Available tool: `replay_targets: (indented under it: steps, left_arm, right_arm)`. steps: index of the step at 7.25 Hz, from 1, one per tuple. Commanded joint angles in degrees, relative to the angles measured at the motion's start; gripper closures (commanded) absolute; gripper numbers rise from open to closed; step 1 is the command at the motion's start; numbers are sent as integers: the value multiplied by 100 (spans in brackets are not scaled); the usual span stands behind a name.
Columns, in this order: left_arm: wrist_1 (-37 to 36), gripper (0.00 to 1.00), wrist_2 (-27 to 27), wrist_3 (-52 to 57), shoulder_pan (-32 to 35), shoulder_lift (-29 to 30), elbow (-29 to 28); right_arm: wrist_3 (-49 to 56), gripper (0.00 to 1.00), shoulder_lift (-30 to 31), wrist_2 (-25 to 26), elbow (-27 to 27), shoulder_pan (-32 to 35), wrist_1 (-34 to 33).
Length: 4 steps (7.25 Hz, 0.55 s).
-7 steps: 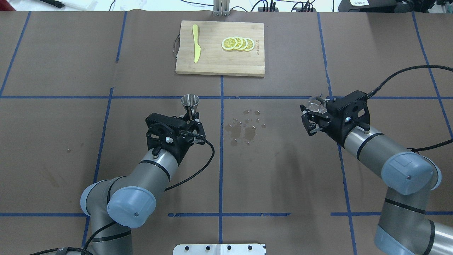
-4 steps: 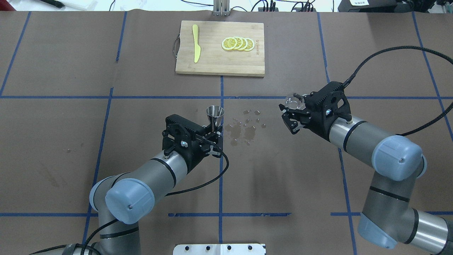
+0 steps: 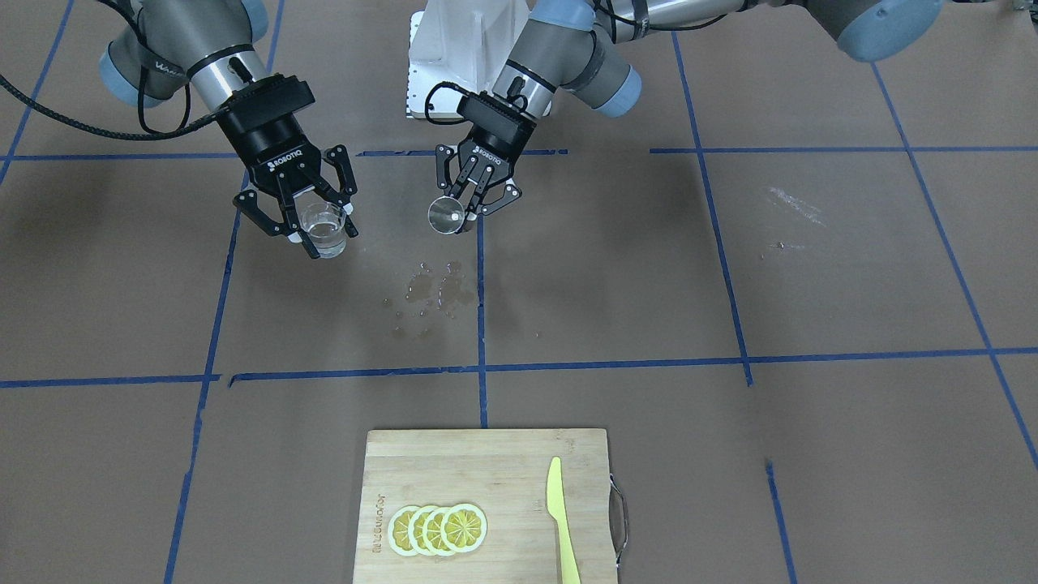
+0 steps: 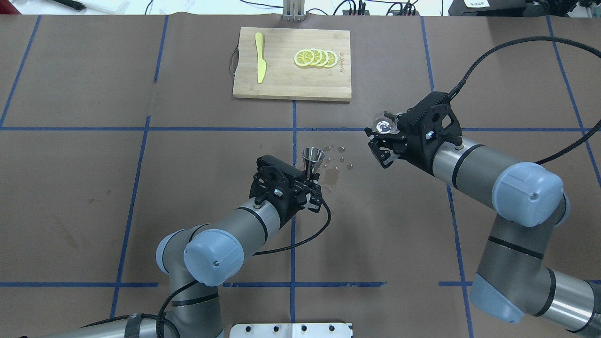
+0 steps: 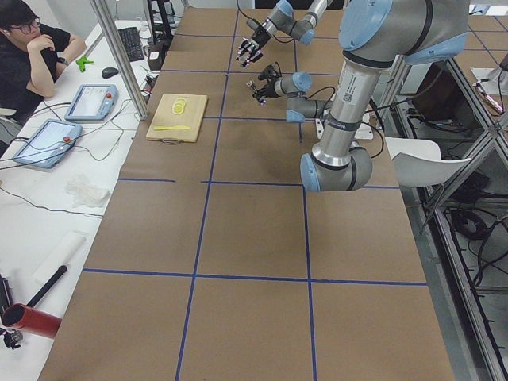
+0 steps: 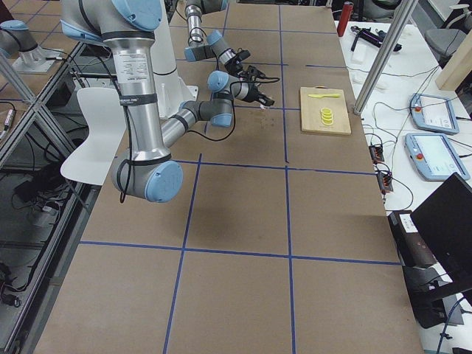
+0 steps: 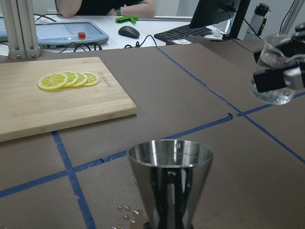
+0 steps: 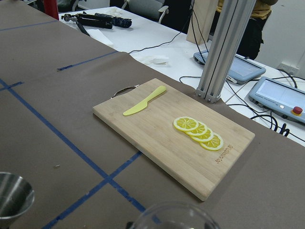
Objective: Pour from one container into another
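The clear glass cup (image 4: 385, 124) holds some liquid and stays upright in the air, with my right gripper (image 4: 381, 146) shut on it. It also shows in the front view, cup (image 3: 326, 224) and right gripper (image 3: 323, 238). The grey metal jigger (image 4: 313, 158) is held in the air near the table's centre line, my left gripper (image 4: 310, 184) shut on its lower cone. In the left wrist view the jigger (image 7: 170, 183) fills the foreground and the cup (image 7: 274, 71) hangs to its upper right, well apart. The right wrist view catches the jigger's rim (image 8: 12, 195) at lower left.
Spilled drops (image 4: 331, 171) wet the brown table cover just right of the jigger. A wooden cutting board (image 4: 281, 82) at the far middle carries lemon slices (image 4: 315, 57) and a yellow knife (image 4: 259, 63). A person (image 5: 32, 48) sits beside the table with tablets.
Both arms have drawn toward the middle. The left gripper carried the jigger rightward to the centre line. The right gripper carried the cup left and slightly farther away.
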<state>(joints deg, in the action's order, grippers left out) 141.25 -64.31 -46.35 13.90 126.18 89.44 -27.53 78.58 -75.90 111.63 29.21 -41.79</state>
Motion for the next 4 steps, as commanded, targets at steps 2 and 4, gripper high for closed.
replay_targets:
  steps: [2, 4]
  left_arm:
    - [8, 100, -65, 3, 16, 100, -58]
    - [26, 100, -73, 12, 16, 109, -93]
  right_arm:
    - [432, 100, -18, 355, 78, -178, -189]
    - [450, 100, -62, 1047, 87, -748, -363]
